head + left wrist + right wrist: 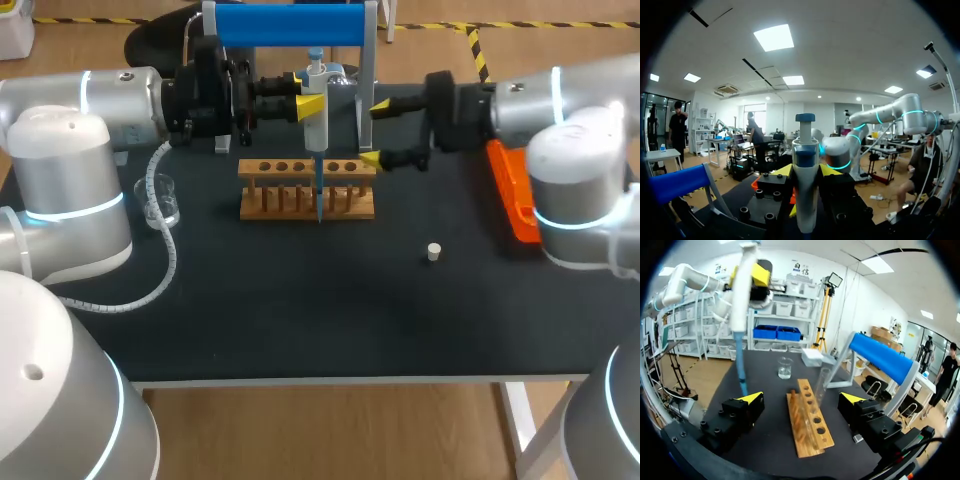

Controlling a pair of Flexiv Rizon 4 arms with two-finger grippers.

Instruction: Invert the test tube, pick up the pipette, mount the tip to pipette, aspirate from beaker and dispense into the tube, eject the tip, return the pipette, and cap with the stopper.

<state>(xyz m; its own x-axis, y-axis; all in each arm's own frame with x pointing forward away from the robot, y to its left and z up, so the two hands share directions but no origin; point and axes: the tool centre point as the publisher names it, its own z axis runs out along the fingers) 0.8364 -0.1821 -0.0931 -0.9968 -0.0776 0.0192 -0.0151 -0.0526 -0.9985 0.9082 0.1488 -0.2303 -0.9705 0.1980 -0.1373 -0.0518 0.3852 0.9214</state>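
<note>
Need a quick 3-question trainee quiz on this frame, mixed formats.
1. True or false: the left pincer is shut on the pipette.
2. Fill in: the right pincer is ___ (open/shut).
3. The stopper is: A in the right pincer; B on the table, apart from the test tube rack; C on the pipette.
Key: 1 true; 2 open; 3 B.

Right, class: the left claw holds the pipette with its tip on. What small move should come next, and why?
Probably swing the pipette left toward the beaker. Its blue tip is mounted and hangs beside the rack, not over the tube. I cannot see liquid in it, so aspirating seems not yet done.
</note>
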